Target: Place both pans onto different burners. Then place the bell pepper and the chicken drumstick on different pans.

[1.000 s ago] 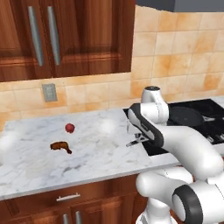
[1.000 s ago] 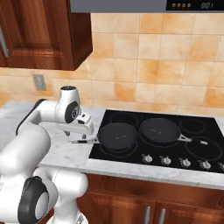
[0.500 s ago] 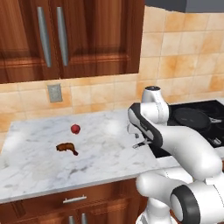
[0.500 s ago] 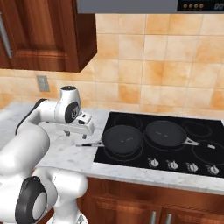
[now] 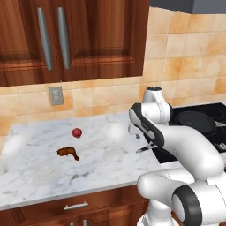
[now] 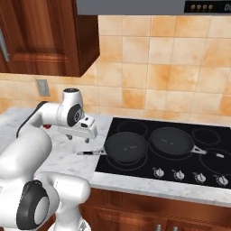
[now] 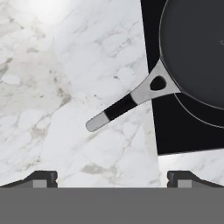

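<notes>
Marble tabletop (image 5: 101,159) is running under dark wooden cabinets (image 5: 88,39) and a tan tiled backsplash (image 6: 171,67), with a glossy black cooktop (image 6: 180,169) set into it. Over the seam between stone and glass, the end effector (image 7: 111,179) is hanging empty with its fingertips (image 7: 43,178) spread wide apart, touching nothing. Directly below and ahead of it in the hand view, the handle (image 7: 124,105) of the nearer pan (image 6: 126,146) is lying out over the tabletop, its tip pointing back toward the end effector, while the pan's black bowl is sitting on a burner (image 7: 192,114) whose grey ring is peeking out from beneath the rim. Beyond that pan, farther from the end effector, the second pan (image 6: 171,140) is resting on another burner, its handle reaching away across the glass. Silver knobs (image 6: 178,174) are lining the front edge of the cooktop. Well off to the end effector's other side, across open marble, the bell pepper (image 5: 77,132) and the chicken drumstick (image 5: 68,153) are lying on the tabletop, near each other but apart, the drumstick closer to the front edge. An outlet (image 5: 55,95) is showing on the backsplash above them.
</notes>
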Available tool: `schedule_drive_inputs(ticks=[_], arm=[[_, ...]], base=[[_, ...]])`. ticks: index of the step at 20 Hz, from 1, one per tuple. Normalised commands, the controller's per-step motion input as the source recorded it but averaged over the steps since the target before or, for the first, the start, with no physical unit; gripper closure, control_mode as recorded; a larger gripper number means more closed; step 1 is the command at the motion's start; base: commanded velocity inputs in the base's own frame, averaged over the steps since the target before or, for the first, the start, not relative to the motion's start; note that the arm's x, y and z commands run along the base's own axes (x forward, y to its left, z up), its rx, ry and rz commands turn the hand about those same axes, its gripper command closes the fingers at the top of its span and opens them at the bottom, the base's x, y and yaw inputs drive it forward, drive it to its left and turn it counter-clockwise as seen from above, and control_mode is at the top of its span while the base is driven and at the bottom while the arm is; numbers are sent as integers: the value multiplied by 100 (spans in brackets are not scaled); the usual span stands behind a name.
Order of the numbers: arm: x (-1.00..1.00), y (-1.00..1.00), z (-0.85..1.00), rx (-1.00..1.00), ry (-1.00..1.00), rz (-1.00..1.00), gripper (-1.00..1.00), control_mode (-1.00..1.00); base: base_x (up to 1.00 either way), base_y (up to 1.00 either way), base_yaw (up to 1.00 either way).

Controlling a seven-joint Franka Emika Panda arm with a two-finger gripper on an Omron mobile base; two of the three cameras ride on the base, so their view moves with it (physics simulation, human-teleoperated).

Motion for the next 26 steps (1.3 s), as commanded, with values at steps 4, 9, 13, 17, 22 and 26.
schedule_drive_inputs(ticks=[4, 9, 13, 17, 22, 26], arm=[[0, 0, 0, 0, 0, 0, -100, 100], [0, 0, 0, 0, 0, 0, -100, -100], [6, 9, -4, 0, 0, 0, -100, -100], [32, 59, -20, 0, 0, 1, -100, -100], [38, 80, -8, 0, 0, 5, -100, -100], [19, 65, -2, 1, 3, 3, -100, -100]], base=[[28, -1, 1], [4, 0, 0], [0, 0, 0], [0, 0, 0], [0, 0, 0], [0, 0, 0]])
